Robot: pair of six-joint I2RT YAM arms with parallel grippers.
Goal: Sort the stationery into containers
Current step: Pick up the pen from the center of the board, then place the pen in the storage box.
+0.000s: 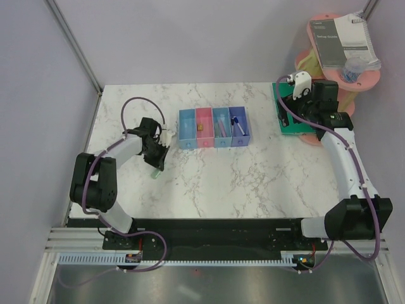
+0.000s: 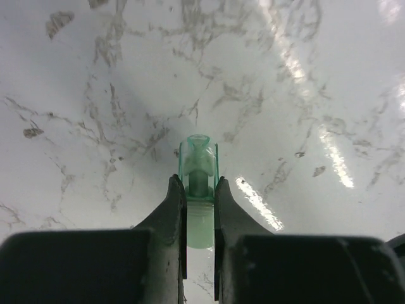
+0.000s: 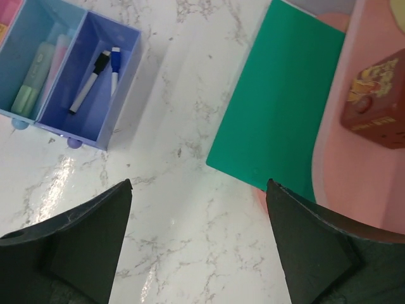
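The marble counter (image 1: 253, 183) is carrying everything, with its near edge running under the arm bases. The left arm (image 1: 120, 152) is reaching over the left part of the counter, and the right arm (image 1: 345, 164) is stretching toward the far right corner. There the pink tiered shelf (image 1: 367, 79) is standing half cut off by the frame, with a booklet (image 1: 348, 41) lying on top. The green mat (image 3: 278, 101) is lying beside it, partly covered by the right wrist in the top view.

The containers (image 1: 215, 126) are sitting in a row at mid-counter. The right jaws are hanging spread wide with nothing between them, above bare counter between the dark blue bin (image 3: 95, 82) and the mat.

The left jaws are clenching a pastel green marker (image 2: 201, 177) left of the containers. Its long axis is running straight out from the wrist with the clear-capped end pointing away. Its rear end is disappearing between the jaws, and whether it is touching the counter is hard to tell.

Two pens (image 3: 88, 82) are lying lengthwise in the dark blue bin. Green and pink markers (image 3: 31, 79) are lying in the light blue bin (image 3: 38, 25) next to it, which the frame is cropping. A tiny tan block (image 1: 201, 126) is sitting in the pink bin (image 1: 204, 139).
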